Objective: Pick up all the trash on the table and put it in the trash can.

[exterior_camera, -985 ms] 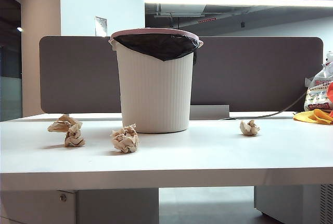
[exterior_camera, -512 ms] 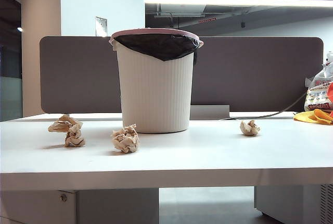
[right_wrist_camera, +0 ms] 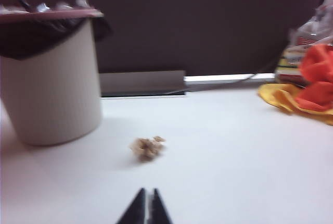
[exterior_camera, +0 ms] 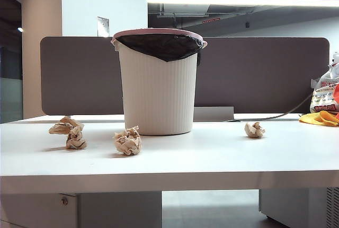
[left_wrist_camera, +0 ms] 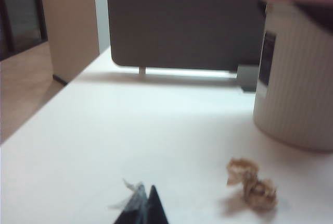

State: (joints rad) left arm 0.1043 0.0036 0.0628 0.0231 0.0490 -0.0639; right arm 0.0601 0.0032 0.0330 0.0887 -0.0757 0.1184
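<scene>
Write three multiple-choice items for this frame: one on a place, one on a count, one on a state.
1. Where does the trash can stand?
A. on the table
B. on the floor
C. on a chair

2. How many paper balls lie on the table in the exterior view?
A. one
B. three
C. six

3. How do the right gripper's jaws stand?
A. wide open
B. shut on a paper ball
C. shut, empty

Key:
1 A, its base rests on the tabletop.
2 B, left ball, middle ball, right ball.
3 C, the right wrist view shows the fingertips together, the ball lying ahead.
</scene>
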